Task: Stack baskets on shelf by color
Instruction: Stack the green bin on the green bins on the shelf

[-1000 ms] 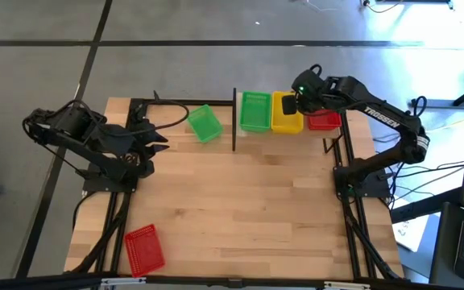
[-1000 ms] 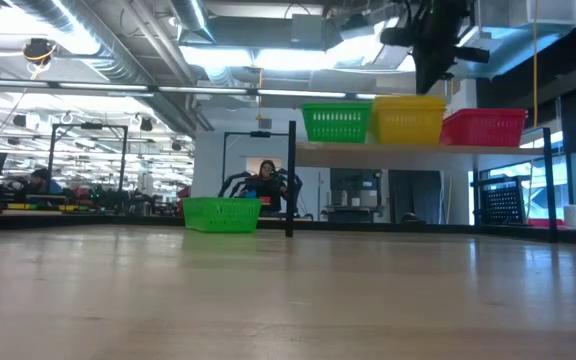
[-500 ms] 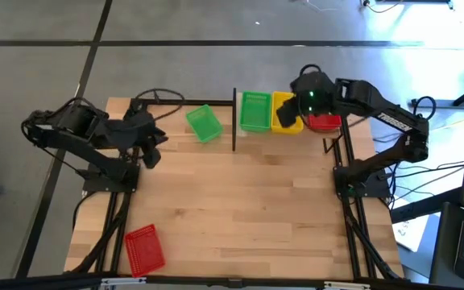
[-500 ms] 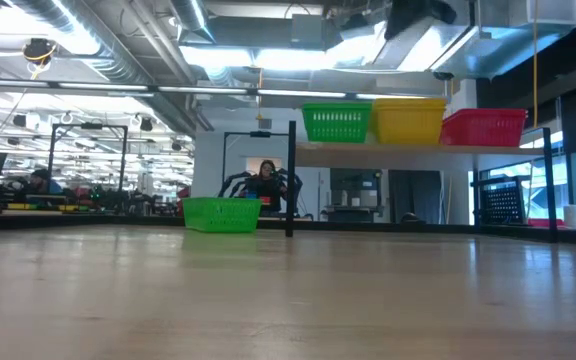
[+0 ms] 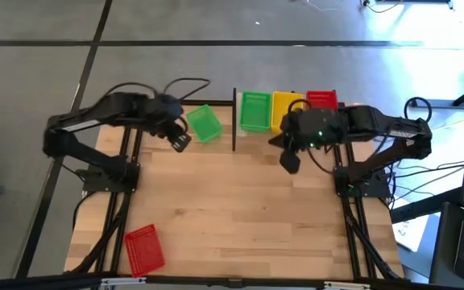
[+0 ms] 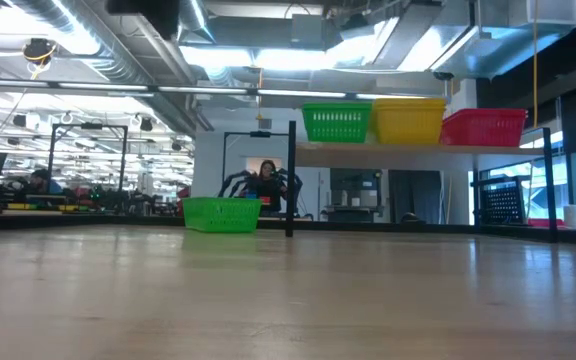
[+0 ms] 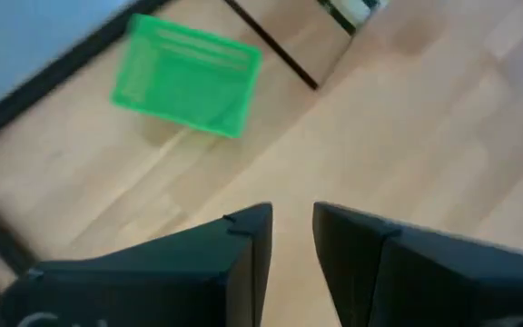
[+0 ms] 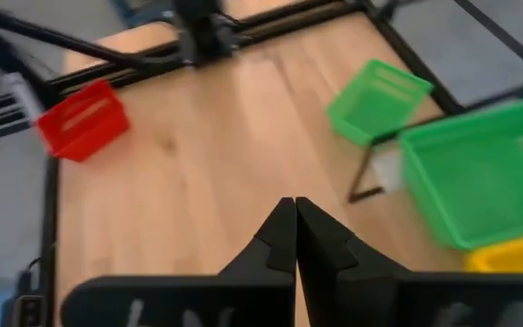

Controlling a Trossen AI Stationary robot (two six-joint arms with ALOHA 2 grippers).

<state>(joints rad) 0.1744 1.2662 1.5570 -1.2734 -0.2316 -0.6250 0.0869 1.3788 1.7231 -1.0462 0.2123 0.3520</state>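
Above, left gripper point(image 5: 180, 142), fingers parted, hovers beside loose green basket point(image 5: 205, 123); right gripper point(image 5: 288, 161) clenched empty before shelf point(image 6: 418, 149).

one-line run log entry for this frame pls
left gripper: open, beside loose green basket | right gripper: jaws shut, empty, over table | shelf: green, yellow, red stacks | red basket: near corner

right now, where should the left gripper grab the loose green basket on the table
Come from above and pinch the long rim wall nearest the left gripper. The green basket sits upright, open side up and skewed to the table edge, so turn the fingers to straddle that thin wall.
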